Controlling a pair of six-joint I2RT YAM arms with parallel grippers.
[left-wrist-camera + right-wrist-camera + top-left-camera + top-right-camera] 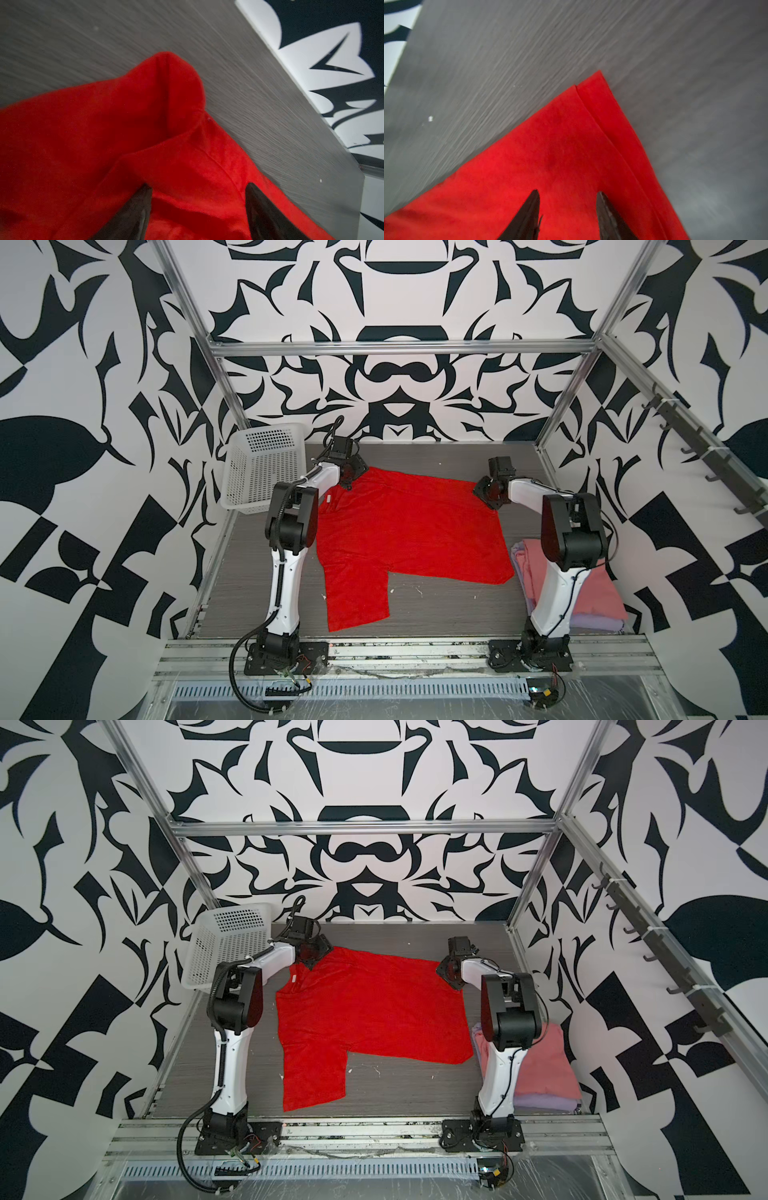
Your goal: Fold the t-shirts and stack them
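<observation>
**Left gripper (198, 187) & right gripper (568, 192): both spread over far edge of red tee**

Both sets of jaws stand apart w/ cloth showing in the gap; nothing clamped yet. The red t-shirt (407, 531) lies spread on the table (436, 614), stretched btwn the two grippers. The left one sits at its sleeve/shoulder end, the right one at its hem corner. Prob. placed that way so one pinch each takes the whole far edge for a fold.

The pink t-shirt (598, 593) sits folded on the lavender t-shirt (590, 624), behind the right gripper by its arm's base. So that's the stack, w/ red the last to fold.

Wrist views give what the top views can't:
- Finger gaps, both open.
- An open sleeve tube just past the left tips.
- A doubled hem just past the right tips.

Top views alone show the stack and the white basket (266, 464) outboard of the left gripper.
</observation>
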